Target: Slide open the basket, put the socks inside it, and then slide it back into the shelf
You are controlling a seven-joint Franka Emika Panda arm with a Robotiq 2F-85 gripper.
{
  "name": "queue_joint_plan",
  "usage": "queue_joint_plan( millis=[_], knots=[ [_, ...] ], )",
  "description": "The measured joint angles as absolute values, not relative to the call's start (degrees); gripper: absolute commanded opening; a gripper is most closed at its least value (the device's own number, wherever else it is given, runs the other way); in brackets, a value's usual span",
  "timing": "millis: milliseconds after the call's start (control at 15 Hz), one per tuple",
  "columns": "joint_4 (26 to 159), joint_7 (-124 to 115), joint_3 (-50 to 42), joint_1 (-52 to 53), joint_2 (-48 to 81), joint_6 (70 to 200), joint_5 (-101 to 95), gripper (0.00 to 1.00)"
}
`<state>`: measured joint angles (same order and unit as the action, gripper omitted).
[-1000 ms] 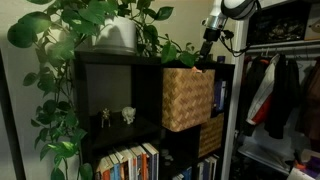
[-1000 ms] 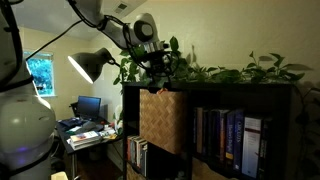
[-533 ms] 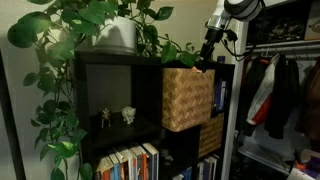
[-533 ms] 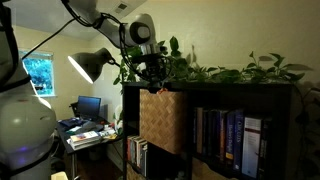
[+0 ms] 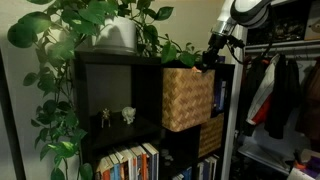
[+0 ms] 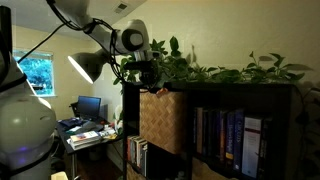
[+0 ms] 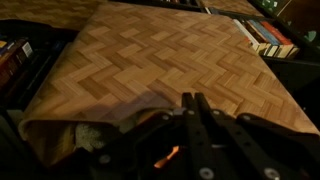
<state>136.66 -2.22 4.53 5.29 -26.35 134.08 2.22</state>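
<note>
While the basket [image 5: 186,98] juts from the shelf's [image 5: 110,62] top cubby, the gripper [image 5: 208,62], jaws seemingly pressed together on nothing, hovers at its upper front rim, so sliding looks in hand, and next comes 1 level push inward, if the grey knit item inside is the socks.

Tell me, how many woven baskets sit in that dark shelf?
2. One tan woven basket juts out of an upper cubby of the dark shelf; a lower woven basket sits diagonally below it. Others may be hidden.
</note>
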Motion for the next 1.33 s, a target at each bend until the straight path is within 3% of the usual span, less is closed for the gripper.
queue_joint_plan(
  millis=[133, 600, 1333],
  knots=[
    [139.07, -5.6, 4.9, 5.24, -26.63, 137.33, 2.22, 0.04],
    [145.93, -11.48, 5.25, 4.4, -26.16, 148.24, 2.21, 0.02],
    [147.19, -13.08, 5.29, 2.98, -22.25, 160.74, 2.21, 0.03]
  ],
)
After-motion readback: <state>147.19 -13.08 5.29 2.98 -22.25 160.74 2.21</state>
